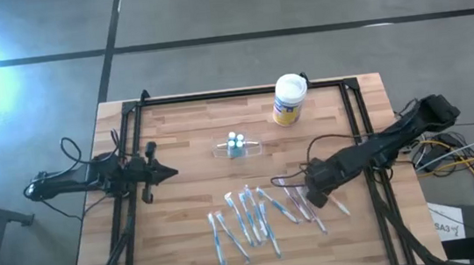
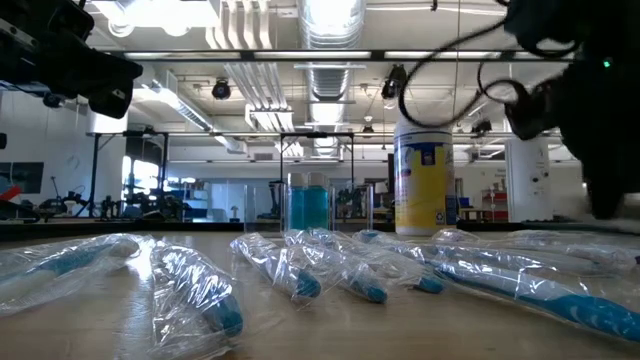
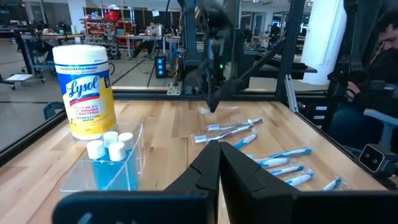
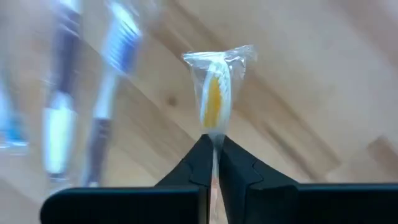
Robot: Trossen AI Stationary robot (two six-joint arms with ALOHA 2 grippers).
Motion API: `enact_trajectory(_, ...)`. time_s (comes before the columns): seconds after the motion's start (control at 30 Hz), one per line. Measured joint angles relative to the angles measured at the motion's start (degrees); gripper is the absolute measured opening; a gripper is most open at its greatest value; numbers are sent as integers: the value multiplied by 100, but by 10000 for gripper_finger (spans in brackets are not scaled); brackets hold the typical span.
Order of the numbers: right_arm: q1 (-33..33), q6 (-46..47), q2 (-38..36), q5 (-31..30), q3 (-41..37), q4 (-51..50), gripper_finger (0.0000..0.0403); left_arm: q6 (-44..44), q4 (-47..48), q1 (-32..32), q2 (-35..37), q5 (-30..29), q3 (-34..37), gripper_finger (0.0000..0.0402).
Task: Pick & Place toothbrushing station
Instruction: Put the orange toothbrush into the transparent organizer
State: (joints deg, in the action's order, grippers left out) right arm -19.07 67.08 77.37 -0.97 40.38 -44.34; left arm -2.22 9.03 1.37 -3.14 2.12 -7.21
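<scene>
Grey concrete floor [image 1: 224, 10] around desk, dark seam lines crossing it; bright glare patch at one corner. Wooden butcher-block desk [image 1: 185, 138] inside black metal frame [image 1: 242, 92]. Large open workshop hall beyond: exposed ducts [image 2: 330, 40] and strip lights on ceiling, white column [image 2: 528, 170], shelving and workstations far back [image 3: 118, 25]. Seated person [image 3: 373, 74] beside desk edge. Cables [image 1: 460, 157] on floor.

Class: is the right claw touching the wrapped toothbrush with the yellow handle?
Touching. The right wrist view shows the right claw shut on the wrapper of the yellow-handled toothbrush.
</scene>
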Motion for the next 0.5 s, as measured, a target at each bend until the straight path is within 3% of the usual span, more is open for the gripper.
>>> enact_trajectory(0.17, -4, -705, -601, -974, 557, 30, 8, -20, -1, 1, 0, -1, 0, 19)
enact_trajectory(0.3, -6, -2177, -932, -2342, 1203, 481, 8, -2, -1, 0, 0, -1, 5, 12)
enact_trajectory(0.4, -4, -3753, -1083, -3310, 1440, 1525, 8, -2, -21, 0, 0, -1, 37, 7)
enact_trajectory(0.5, 90, -5701, -1165, -3500, 1390, 3216, 8, 0, -108, 0, -2, -1, 96, 6)
